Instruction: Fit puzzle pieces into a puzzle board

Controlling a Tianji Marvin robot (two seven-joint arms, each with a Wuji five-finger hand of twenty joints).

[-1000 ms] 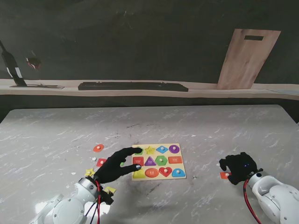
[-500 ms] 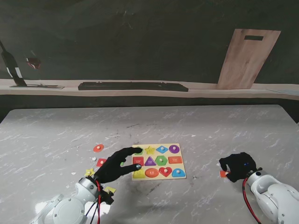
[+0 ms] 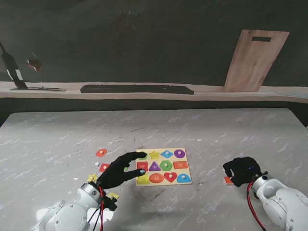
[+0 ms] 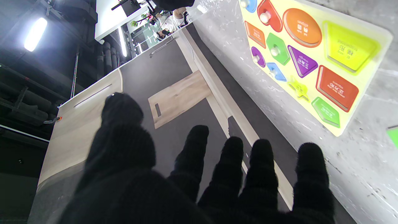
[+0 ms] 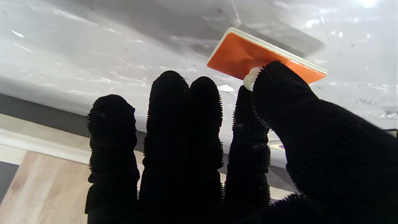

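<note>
Marbled grey table (image 3: 57, 139) carried the yellow puzzle board (image 3: 163, 166) near its middle, well clear of every edge. Black-gloved left hand (image 3: 120, 171) hovered spread and empty over the board's left edge. Right hand (image 3: 243, 170) pinched the white knob of the orange rectangular piece (image 5: 258, 59), right of the board. Likely risk: tilted piece twisting out of the two-finger pinch. Open tabletop lay between piece and board.
</note>
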